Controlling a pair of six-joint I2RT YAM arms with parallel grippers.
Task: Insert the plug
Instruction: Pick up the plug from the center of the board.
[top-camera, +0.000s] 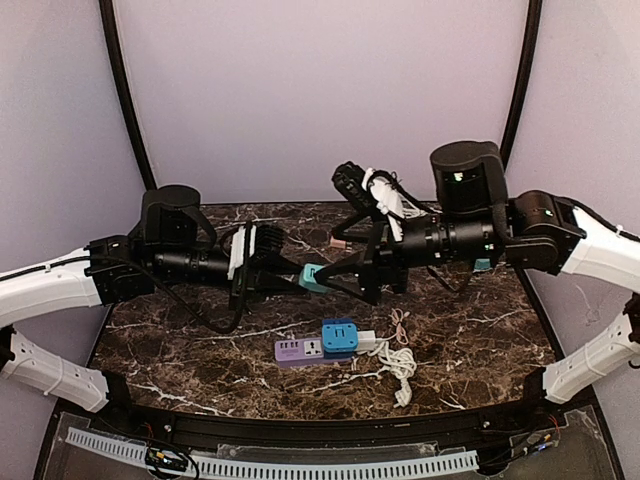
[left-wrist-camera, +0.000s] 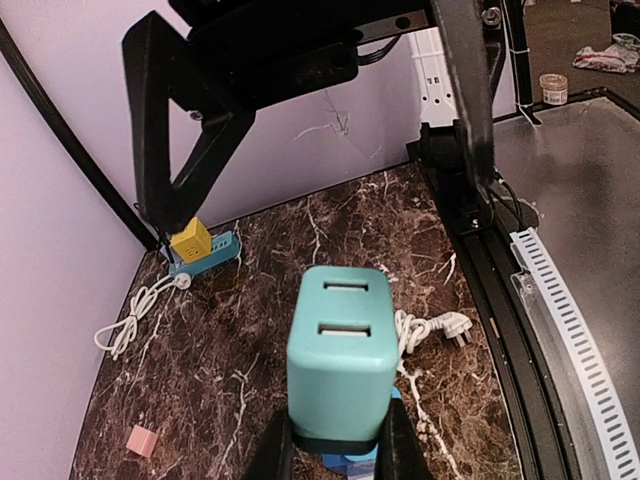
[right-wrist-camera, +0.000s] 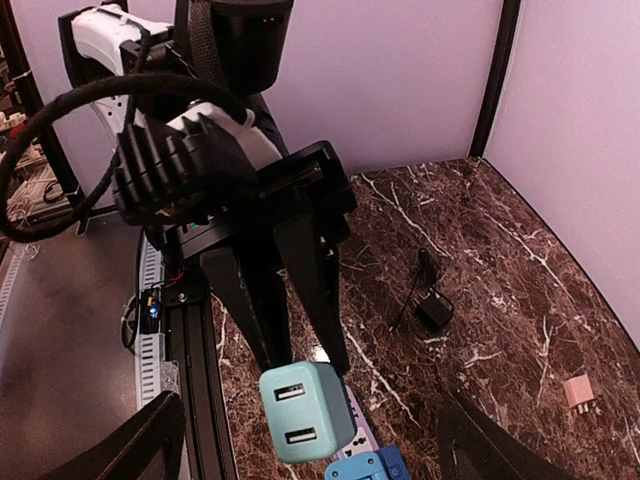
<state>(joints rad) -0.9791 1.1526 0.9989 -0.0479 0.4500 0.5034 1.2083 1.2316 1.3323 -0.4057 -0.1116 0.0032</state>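
My left gripper (left-wrist-camera: 338, 455) is clamped on the teal plug (left-wrist-camera: 340, 350), held in the air and flanked by the spread, empty fingers of my right gripper (right-wrist-camera: 310, 420). Below lies one purple power strip (top-camera: 300, 350) carrying one blue adapter (top-camera: 339, 336), with a white cable (top-camera: 395, 360) beside it. A second strip (left-wrist-camera: 205, 255), one pink cube (left-wrist-camera: 143, 440) and one black charger (right-wrist-camera: 433, 310) lie well apart.
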